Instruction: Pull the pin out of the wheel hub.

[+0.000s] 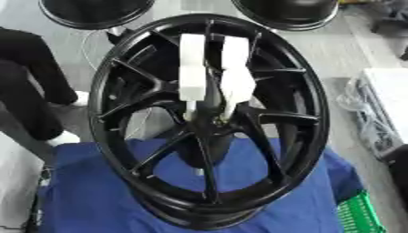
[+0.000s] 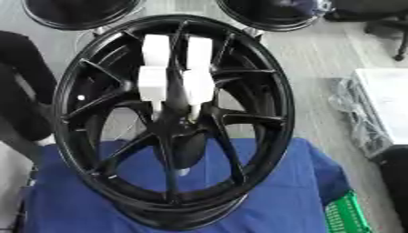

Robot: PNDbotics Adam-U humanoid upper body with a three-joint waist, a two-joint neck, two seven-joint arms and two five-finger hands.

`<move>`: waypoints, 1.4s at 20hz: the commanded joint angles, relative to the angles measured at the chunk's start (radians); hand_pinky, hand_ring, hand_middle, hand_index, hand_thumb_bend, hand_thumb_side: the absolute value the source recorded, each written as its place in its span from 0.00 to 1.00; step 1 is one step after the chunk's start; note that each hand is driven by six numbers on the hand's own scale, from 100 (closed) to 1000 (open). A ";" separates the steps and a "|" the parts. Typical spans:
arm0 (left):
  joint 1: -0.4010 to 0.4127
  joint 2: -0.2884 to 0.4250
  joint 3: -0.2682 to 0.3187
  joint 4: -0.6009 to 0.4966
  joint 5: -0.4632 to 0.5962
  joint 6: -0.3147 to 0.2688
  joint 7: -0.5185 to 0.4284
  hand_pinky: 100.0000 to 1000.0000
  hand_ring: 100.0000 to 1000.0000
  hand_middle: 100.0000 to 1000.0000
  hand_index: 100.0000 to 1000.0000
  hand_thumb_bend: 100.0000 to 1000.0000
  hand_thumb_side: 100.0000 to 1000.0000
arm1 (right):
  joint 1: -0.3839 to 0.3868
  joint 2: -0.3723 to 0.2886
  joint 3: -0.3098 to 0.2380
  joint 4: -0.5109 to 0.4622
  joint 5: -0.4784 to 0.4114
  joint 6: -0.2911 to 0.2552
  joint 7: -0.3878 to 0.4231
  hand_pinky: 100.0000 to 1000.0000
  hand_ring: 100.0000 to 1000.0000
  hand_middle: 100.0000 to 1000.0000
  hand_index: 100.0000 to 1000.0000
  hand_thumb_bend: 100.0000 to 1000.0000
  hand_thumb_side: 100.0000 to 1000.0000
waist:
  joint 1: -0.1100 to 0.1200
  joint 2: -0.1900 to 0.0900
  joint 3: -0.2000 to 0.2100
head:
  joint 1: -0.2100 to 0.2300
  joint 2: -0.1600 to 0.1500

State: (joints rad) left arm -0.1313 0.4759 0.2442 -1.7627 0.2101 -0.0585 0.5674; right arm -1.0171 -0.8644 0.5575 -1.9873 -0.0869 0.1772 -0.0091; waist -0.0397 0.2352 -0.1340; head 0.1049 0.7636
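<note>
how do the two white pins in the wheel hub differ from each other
The left white pin starts slightly higher in the view, and its thin tip enters the wheel hub on the left of centre. The right white pin sits slightly lower and enters on the right. Both are white, stepped blocks with narrow tips, roughly parallel and still seated.

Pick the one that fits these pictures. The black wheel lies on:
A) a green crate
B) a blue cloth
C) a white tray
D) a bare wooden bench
B: the black wheel lies flat with its lower rim resting on the blue cloth; the green crate only shows at the lower right corner, beside the cloth. No robot hand shows in either view.
</note>
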 commanded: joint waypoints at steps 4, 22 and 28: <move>-0.002 0.026 0.012 -0.011 0.012 -0.002 0.000 0.89 0.86 0.94 0.93 0.34 0.76 | -0.080 0.056 -0.006 -0.013 0.012 0.139 0.190 0.63 0.59 0.72 0.89 0.52 0.40 | 0.007 -0.020 -0.012 | 0.014 0.006; -0.005 0.010 0.011 -0.001 0.012 -0.001 -0.013 0.89 0.86 0.89 0.90 0.34 0.76 | -0.130 0.223 0.050 -0.013 0.154 0.342 0.377 0.57 0.56 0.67 0.85 0.57 0.34 | 0.014 -0.024 -0.010 | -0.002 0.006; -0.007 0.013 0.012 0.000 0.013 -0.002 -0.011 0.89 0.85 0.89 0.88 0.34 0.76 | -0.109 0.243 0.080 -0.013 0.182 0.346 0.437 0.60 0.62 0.68 0.82 0.54 0.29 | 0.014 -0.024 -0.007 | -0.007 0.006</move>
State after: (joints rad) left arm -0.1310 0.4658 0.2498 -1.7508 0.2203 -0.0582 0.5576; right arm -1.1134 -0.6149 0.6430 -1.9888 0.0840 0.5234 0.4172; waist -0.0288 0.2281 -0.1421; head 0.1010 0.7640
